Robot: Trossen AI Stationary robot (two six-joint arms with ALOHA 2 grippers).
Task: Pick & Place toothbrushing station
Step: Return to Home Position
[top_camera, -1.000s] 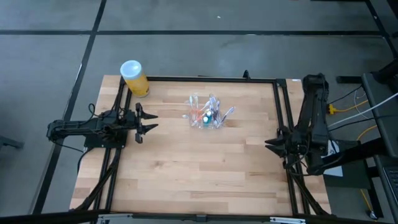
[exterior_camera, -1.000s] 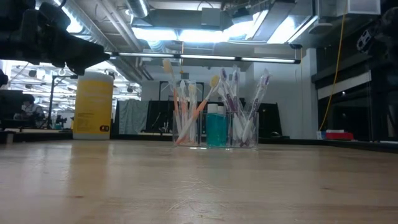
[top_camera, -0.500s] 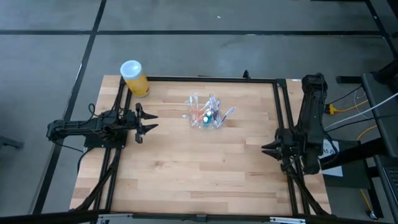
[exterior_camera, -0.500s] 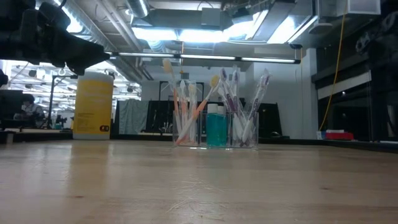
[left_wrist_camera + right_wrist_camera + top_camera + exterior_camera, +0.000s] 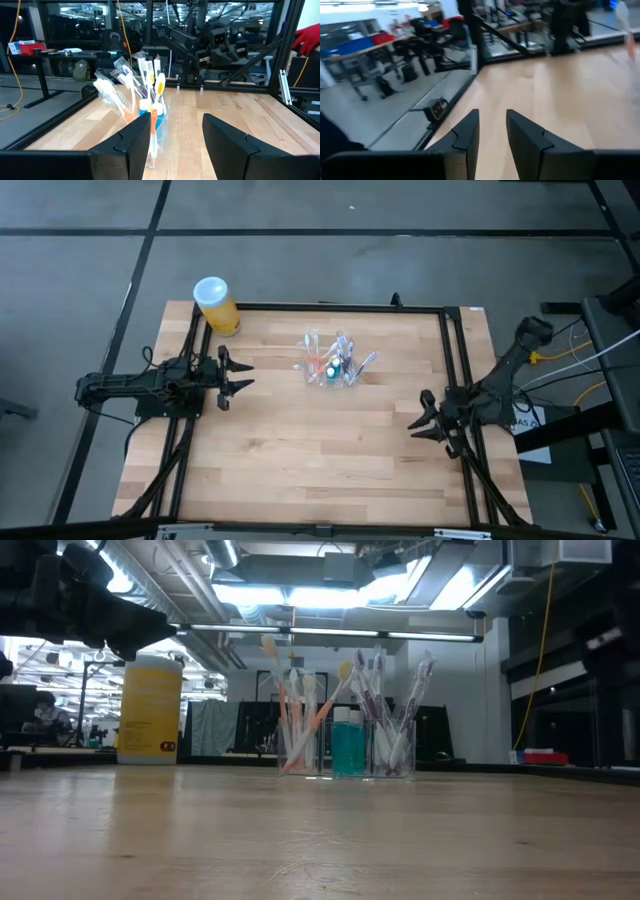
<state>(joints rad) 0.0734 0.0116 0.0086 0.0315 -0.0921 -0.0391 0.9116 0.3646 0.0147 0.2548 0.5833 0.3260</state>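
Observation:
The toothbrushing station (image 5: 330, 367) is a clear plastic holder that stands on its base on the wooden table, a little behind the middle. In the low view the station (image 5: 345, 745) holds several toothbrushes and a teal bottle. My left gripper (image 5: 238, 375) is open at the table's left side and points level at the station (image 5: 145, 107), well short of it. My right gripper (image 5: 420, 416) is open at the table's right side, to the near right of the station, with nothing between its fingers (image 5: 465, 132).
A yellow cylinder with a white lid (image 5: 215, 304) stands at the table's far left corner (image 5: 150, 710). A black frame (image 5: 445, 340) runs along the table's left, far and right edges. Bare wood (image 5: 320, 450) lies between the two grippers and toward the near edge.
My right arm has swung round over the table's right edge and folded in. Its gripper has sunk a little and gone a short way toward the table's left edge, its fingers as far apart as before. The station has kept its place.

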